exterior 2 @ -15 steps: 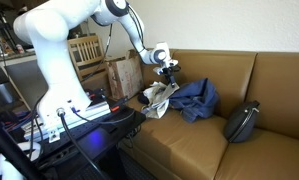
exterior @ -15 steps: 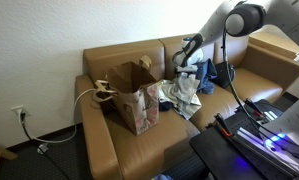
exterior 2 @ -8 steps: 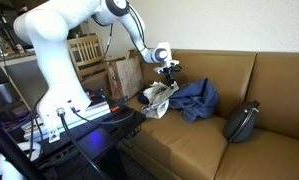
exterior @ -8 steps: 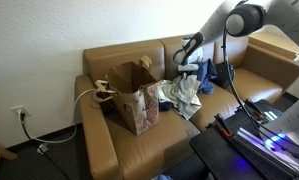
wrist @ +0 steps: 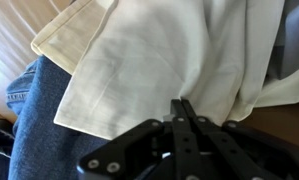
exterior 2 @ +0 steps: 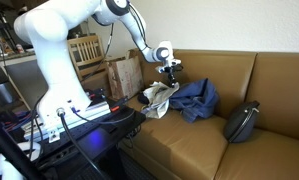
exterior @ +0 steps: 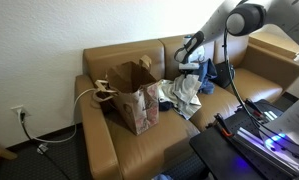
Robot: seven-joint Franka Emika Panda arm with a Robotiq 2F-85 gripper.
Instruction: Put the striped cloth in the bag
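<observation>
The striped cloth (exterior: 181, 93) (exterior 2: 159, 97) lies crumpled on the sofa seat beside the bag; it fills the wrist view as pale cream fabric (wrist: 159, 50). The brown paper bag (exterior: 132, 95) (exterior 2: 124, 72) stands open and upright on the sofa's end seat. My gripper (exterior: 183, 66) (exterior 2: 170, 72) (wrist: 181, 103) points down onto the cloth's upper edge. Its two black fingers are pressed together, and their tips are dug into the fabric. The pinched fold itself is hidden by the fingers.
A blue denim garment (exterior 2: 194, 98) (wrist: 29, 125) lies against the cloth on the side away from the bag. A black bag (exterior 2: 241, 120) sits further along the sofa. Black equipment with cables (exterior: 249, 135) stands in front of the sofa, and a cord runs to a wall socket (exterior: 19, 113).
The fingers have shut on the cloth. The arm, cloth and bag stay where they were.
</observation>
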